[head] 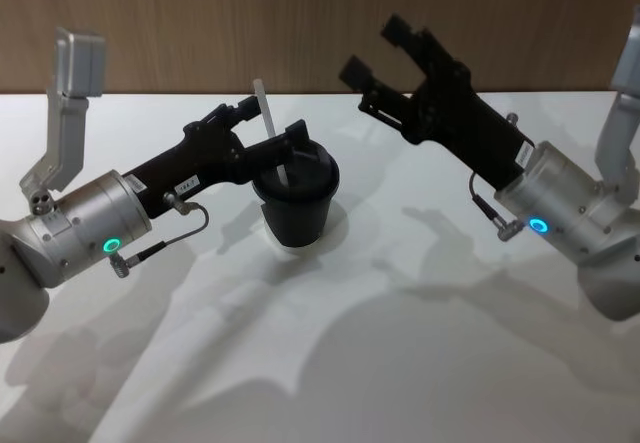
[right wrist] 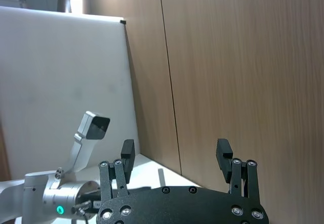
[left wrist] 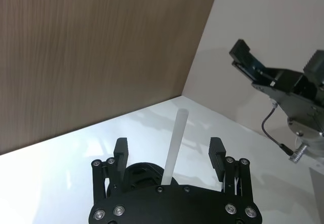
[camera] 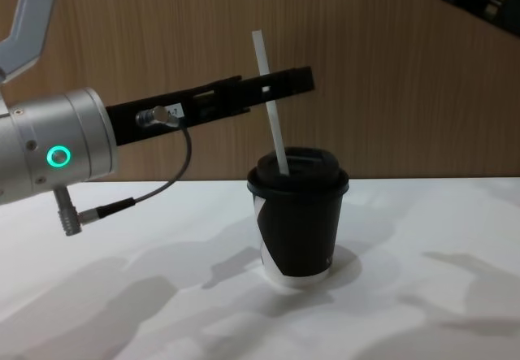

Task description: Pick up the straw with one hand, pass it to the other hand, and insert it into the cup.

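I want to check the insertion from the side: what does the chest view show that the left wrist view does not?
Chest view alone: the cup upright on the white table, its white patch at the side, the straw entering the lid and leaning a little. Left wrist view alone: the left gripper open, its fingers apart on either side of the straw without touching it, and the right gripper off by the wall. Both: the straw standing in the lid.

White table (head: 420, 363) with black cup (head: 295, 208)
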Controlling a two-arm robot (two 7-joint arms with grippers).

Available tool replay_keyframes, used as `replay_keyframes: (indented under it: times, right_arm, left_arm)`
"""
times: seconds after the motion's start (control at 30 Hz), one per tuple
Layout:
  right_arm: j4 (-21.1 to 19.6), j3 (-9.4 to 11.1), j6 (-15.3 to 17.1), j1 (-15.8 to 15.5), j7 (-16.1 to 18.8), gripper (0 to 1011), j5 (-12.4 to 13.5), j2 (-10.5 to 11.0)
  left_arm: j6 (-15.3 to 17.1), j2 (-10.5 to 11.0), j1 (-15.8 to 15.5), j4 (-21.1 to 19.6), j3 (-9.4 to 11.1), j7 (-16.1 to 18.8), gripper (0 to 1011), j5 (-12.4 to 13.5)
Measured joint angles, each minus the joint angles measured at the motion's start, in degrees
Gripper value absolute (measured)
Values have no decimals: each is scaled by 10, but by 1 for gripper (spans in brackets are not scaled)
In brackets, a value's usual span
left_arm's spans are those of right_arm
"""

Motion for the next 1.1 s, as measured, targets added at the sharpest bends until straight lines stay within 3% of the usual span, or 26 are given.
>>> replay_keyframes:
  times: [0.47,1.1]
  right_arm:
    - [-42,-3,49,-37,6,1001,40,34]
    - [-50,-8,85,-44,35,1001,79,58]
  left_arm:
    - [-18,14,28,-25,-15,-2,1003,-8]
    - [-47,32,73,-72,-35,7,1003,6]
